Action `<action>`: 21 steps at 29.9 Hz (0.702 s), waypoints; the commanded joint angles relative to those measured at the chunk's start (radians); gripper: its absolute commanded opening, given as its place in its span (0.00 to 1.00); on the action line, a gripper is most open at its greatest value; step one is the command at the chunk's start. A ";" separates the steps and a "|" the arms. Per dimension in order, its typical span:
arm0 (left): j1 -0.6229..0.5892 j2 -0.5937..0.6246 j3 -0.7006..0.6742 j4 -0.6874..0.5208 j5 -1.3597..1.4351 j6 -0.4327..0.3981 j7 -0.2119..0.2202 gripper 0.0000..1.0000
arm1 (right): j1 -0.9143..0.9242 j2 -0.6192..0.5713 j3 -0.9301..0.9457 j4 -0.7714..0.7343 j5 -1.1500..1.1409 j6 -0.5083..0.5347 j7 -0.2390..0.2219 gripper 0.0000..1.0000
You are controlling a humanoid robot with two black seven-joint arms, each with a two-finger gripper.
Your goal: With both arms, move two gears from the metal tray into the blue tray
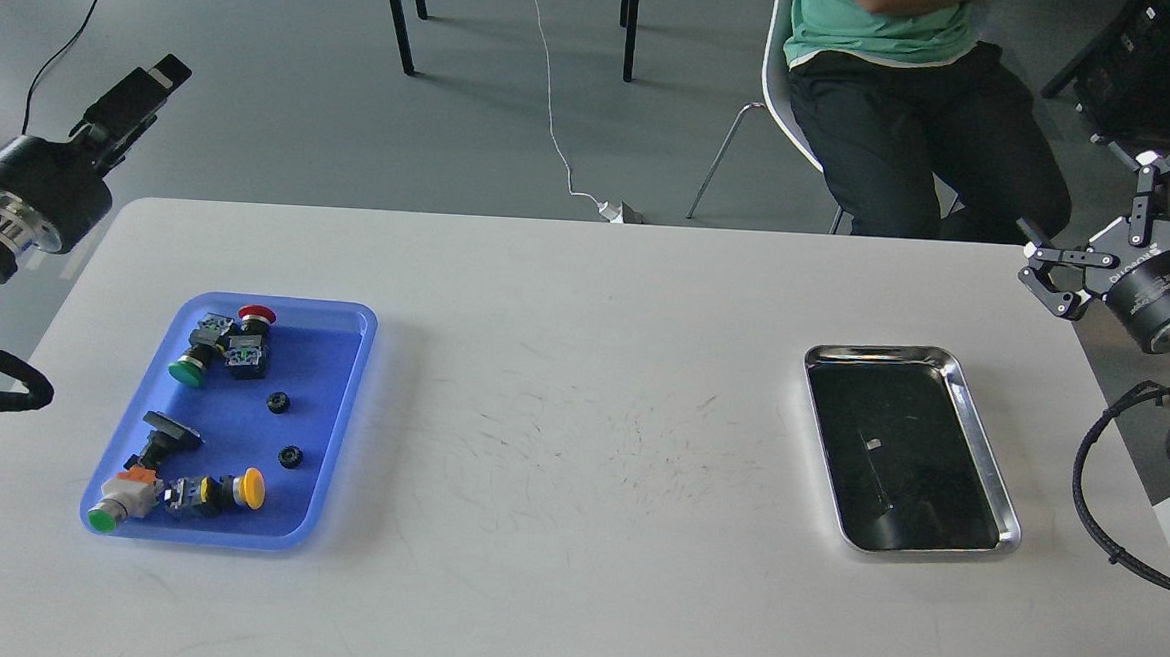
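Two small black gears lie on the floor of the blue tray (345, 321) at the left of the table: one gear (278, 403) near the middle, the other gear (289, 456) just below it. The metal tray (980, 429) at the right holds nothing but reflections. My left gripper (136, 100) is raised off the table's far left corner, seen end-on, fingers not told apart. My right gripper (1116, 231) is open and empty, raised beyond the table's right edge.
Several push-button switches lie in the blue tray: red (256, 313) and green (185, 370) caps at the top, yellow (252, 488) and green (100, 520) caps at the bottom. A seated person (918, 96) is behind the table. Cables lie on the floor.
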 commanded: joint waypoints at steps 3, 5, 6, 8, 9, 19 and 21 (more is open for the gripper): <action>-0.034 -0.139 -0.094 0.150 -0.319 -0.152 0.000 0.93 | 0.003 0.095 0.038 0.011 0.000 -0.025 0.002 0.99; -0.034 -0.208 -0.171 0.217 -0.362 -0.231 0.000 0.94 | 0.003 0.127 0.047 0.013 0.000 -0.025 0.002 0.99; -0.034 -0.235 -0.203 0.245 -0.373 -0.267 0.003 0.94 | 0.006 0.138 0.053 0.013 0.000 -0.027 0.002 0.99; -0.034 -0.297 -0.284 0.326 -0.391 -0.352 0.043 0.96 | 0.006 0.151 0.078 0.011 0.000 -0.028 0.002 0.99; -0.036 -0.330 -0.330 0.381 -0.398 -0.395 0.065 0.96 | 0.006 0.154 0.091 0.011 0.000 -0.028 0.002 0.99; -0.125 -0.530 -0.397 0.818 -0.428 -0.638 0.123 0.98 | 0.003 0.157 0.099 0.004 0.000 -0.030 0.003 0.99; -0.123 -0.523 -0.395 0.818 -0.427 -0.638 0.132 0.98 | 0.000 0.152 0.101 0.004 0.000 -0.030 0.003 0.99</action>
